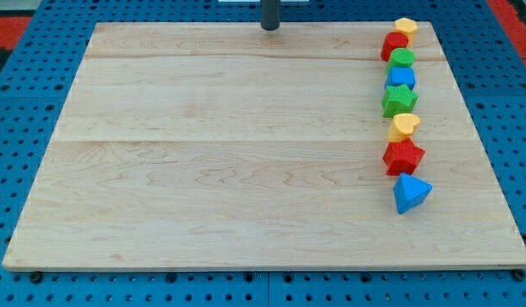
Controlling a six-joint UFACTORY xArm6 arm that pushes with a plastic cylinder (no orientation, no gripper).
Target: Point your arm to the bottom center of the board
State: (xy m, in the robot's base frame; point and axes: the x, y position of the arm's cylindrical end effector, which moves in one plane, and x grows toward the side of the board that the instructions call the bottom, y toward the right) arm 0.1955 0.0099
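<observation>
My tip stands at the top centre of the wooden board, far from all blocks. Down the view's right side runs a column of blocks: a yellow hexagon at the top, a red block, a green round block, a blue block, a green star, a yellow heart-like block, a red star and a blue triangle lowest.
The board lies on a blue pegboard table with rows of holes. A red patch shows at the view's top left corner and another at the top right.
</observation>
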